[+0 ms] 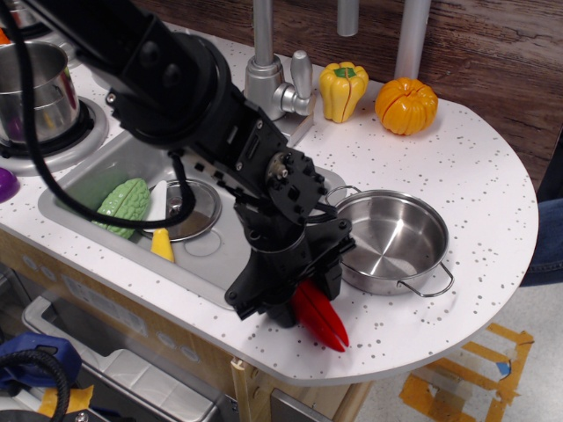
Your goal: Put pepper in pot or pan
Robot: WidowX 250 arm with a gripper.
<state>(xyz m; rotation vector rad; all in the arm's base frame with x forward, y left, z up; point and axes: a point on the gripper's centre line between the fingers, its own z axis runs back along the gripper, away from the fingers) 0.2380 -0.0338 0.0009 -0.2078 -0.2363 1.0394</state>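
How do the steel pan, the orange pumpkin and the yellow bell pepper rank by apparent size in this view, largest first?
1. Steel pan, clearly largest.
2. Orange pumpkin.
3. Yellow bell pepper, close to the pumpkin; both sit farther back, so their true gap to the pan is unsure.

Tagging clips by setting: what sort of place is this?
Probably a toy play kitchen: a speckled counter with a built-in sink and faucet, plus plastic play food such as the yellow bell pepper.
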